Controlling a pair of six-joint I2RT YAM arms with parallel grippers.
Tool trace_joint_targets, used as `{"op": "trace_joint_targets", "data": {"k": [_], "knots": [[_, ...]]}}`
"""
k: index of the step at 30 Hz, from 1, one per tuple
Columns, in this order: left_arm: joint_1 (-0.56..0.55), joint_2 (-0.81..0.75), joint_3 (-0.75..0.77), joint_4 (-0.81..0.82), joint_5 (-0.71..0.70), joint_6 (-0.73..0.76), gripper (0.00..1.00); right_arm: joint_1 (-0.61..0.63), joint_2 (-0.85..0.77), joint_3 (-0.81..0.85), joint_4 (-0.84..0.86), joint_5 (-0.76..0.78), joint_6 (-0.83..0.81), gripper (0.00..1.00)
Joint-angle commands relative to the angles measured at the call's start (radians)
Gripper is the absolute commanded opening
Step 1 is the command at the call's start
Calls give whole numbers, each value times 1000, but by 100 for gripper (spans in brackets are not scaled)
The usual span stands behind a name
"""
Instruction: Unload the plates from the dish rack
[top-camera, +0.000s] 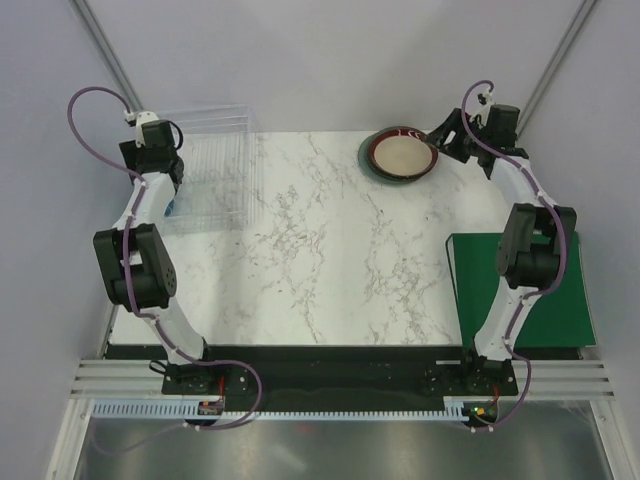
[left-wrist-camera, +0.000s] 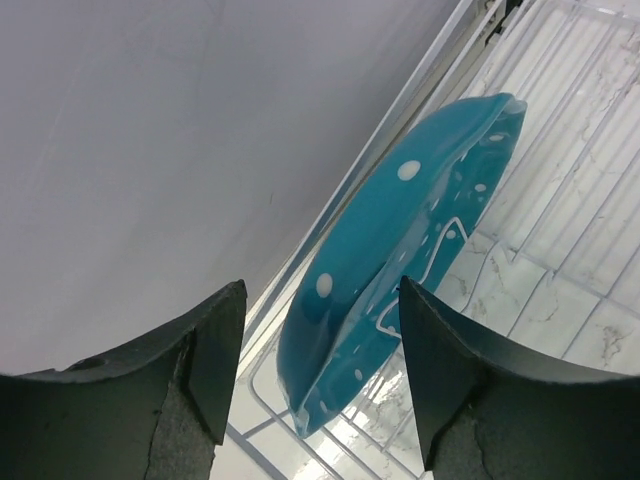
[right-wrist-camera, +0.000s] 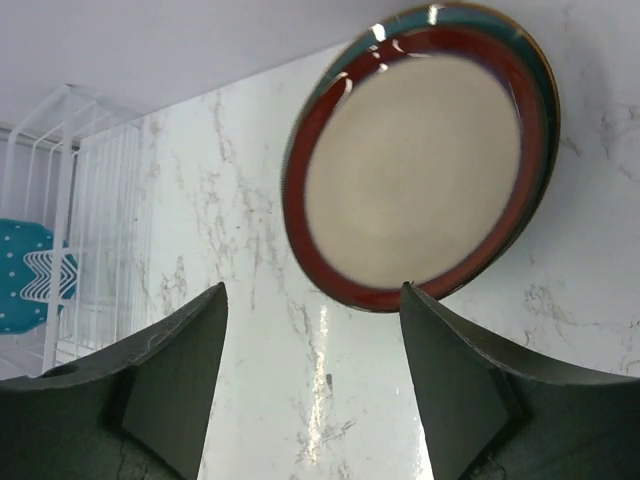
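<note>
The clear dish rack (top-camera: 215, 165) stands at the table's back left. A turquoise plate with white specks (left-wrist-camera: 400, 260) stands on edge in it, also seen in the right wrist view (right-wrist-camera: 25, 275). My left gripper (left-wrist-camera: 320, 370) is open, hovering over the rack with the plate's upper edge between its jaws, not touching. A brown-rimmed plate with cream centre (top-camera: 403, 153) lies stacked on a grey-green plate (right-wrist-camera: 540, 70) at the back right. My right gripper (right-wrist-camera: 312, 385) is open and empty, just beside that stack. The greyish-blue plate is partly visible under the brown-rimmed one.
A flat green mat (top-camera: 520, 290) lies at the right near side, under the right arm. The white marble table (top-camera: 330, 250) spans the middle. The enclosure wall is close behind the rack (left-wrist-camera: 150, 150).
</note>
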Motion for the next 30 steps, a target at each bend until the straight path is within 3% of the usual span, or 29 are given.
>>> {"op": "trace_joint_targets", "data": {"k": [1, 10, 12, 15, 18, 19, 30], "knots": [[10, 48, 44, 26, -40, 38, 68, 6, -174, -53, 66, -12, -44, 77], [21, 93, 47, 26, -32, 24, 62, 6, -300, -134, 98, -44, -20, 77], [26, 108, 51, 23, -34, 23, 56, 6, -315, -162, 104, -64, -8, 77], [30, 125, 61, 12, -15, 11, 41, 6, -347, -208, 129, -69, 6, 76], [32, 139, 83, 0, -6, 11, 8, 6, -375, -246, 135, -83, 12, 77], [32, 139, 83, 0, -4, 8, 2, 6, -378, -253, 161, -86, 12, 77], [30, 65, 112, 3, 26, 15, 2, 12, -398, -329, 178, -101, 22, 76]]}}
